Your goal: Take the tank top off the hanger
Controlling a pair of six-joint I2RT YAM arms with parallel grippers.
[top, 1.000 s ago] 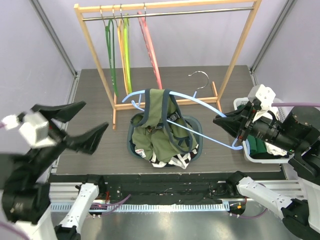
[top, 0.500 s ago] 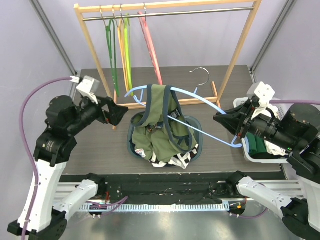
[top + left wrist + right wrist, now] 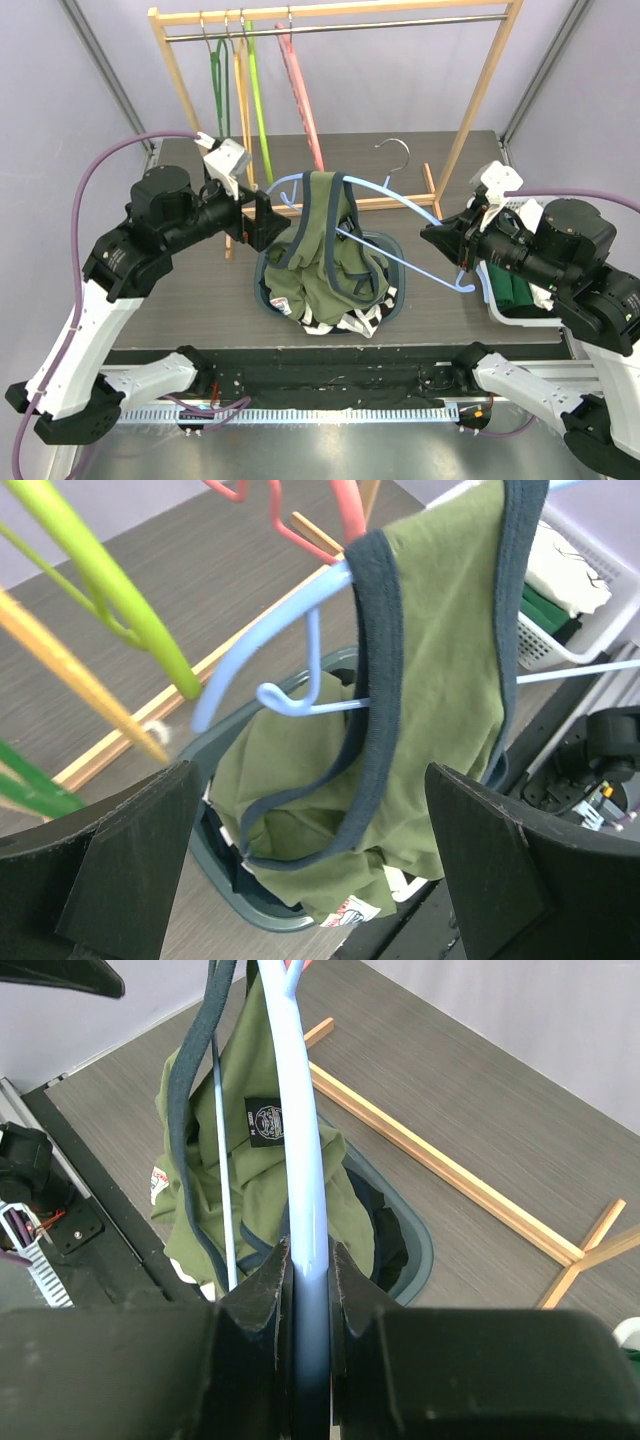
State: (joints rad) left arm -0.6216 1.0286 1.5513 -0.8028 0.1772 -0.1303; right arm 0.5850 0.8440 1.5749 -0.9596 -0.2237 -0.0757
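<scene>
Tank top point(image 3: 320, 235), olive-green with navy trim, hangs on pale blue plastic hanger point(image 3: 300, 1110), hem in dark teal basket point(image 3: 399, 280). Right gripper point(image 3: 443, 243) clamps hanger arm; left gripper point(image 3: 264, 222) gapes beside strap. Pinch strap, pull off free end.

This looks like a robot test cell in a laboratory. Plain pale wall panels point(image 3: 400, 80) and a metal corner post point(image 3: 105, 70) enclose a dark table point(image 3: 210, 300). An aluminium rail with a cable track point(image 3: 330, 414) runs along the near edge.
</scene>
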